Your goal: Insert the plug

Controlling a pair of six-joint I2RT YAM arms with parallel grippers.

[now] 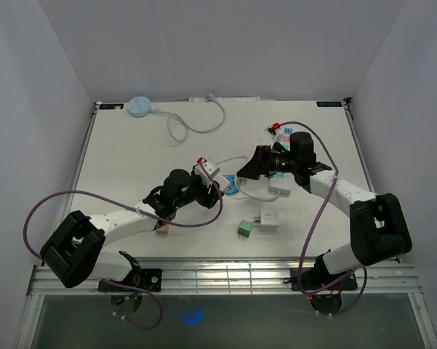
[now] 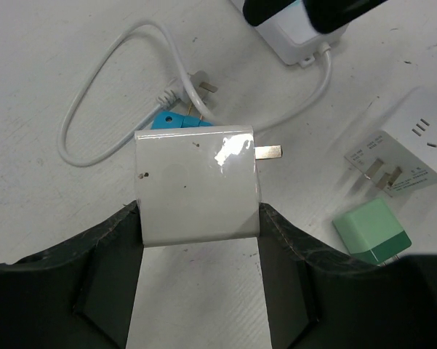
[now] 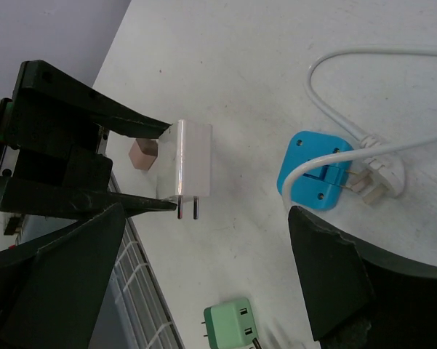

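Left pincer (image 2: 198,212) is clamped on the flat sides of the white plug (image 2: 196,174), judged light, hard, slippery; right pincer (image 3: 205,211) is spread wide.

Two white adapters (image 2: 196,185), one green adapter (image 2: 371,231), one blue adapter (image 2: 178,121).

Glossy white plastic plug (image 2: 196,185), matt white table (image 2: 51,51)

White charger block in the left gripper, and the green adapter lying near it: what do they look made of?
The white charger block looks like glossy moulded plastic, judging by the bright glare patch on its face. Its prong looks like bare metal with a dull sheen. The green adapter is probably plastic too, with a matte finish and no glare.
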